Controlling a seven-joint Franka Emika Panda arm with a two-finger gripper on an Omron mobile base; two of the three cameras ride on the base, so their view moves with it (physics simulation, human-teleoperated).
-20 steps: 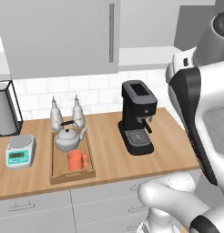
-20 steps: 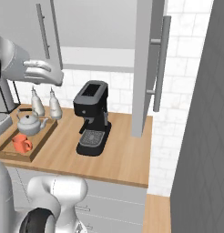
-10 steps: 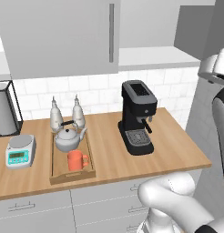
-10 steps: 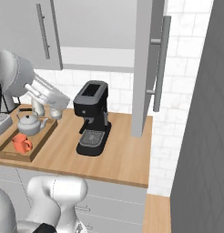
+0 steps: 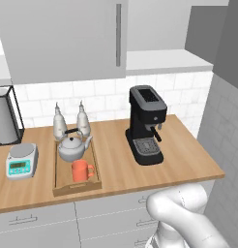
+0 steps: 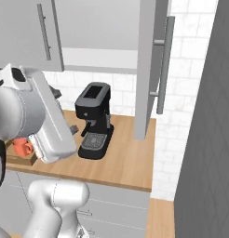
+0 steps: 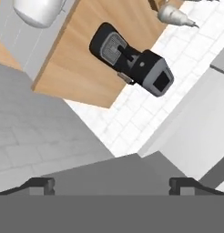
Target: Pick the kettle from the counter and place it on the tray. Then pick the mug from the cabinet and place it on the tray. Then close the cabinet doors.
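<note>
The silver-grey kettle (image 5: 72, 148) and the orange-red mug (image 5: 81, 170) both stand on the wooden tray (image 5: 60, 185) on the counter (image 5: 184, 162). From the right base view the mug (image 6: 23, 148) peeks out behind my arm. The left cabinet door (image 5: 63, 38) is shut. The right cabinet door (image 6: 151, 69) stands open, edge-on, showing the pale shelf (image 5: 162, 60) of the cabinet. My gripper (image 7: 111, 184) is open and holds nothing; its fingertips (image 7: 41, 184) point toward a grey panel, high above the counter (image 7: 82, 59).
A black coffee machine (image 5: 147, 126) stands right of the tray. Two slim bottles (image 5: 60, 123) stand behind the kettle. At the far left are a small grey scale (image 5: 22, 161) and a paper-towel holder (image 5: 5, 116). A dark wall (image 6: 205, 116) bounds the right side.
My arm has swung out of the left base view and now looms large at the left of the right base view. Kettle, mug and doors have not moved.
</note>
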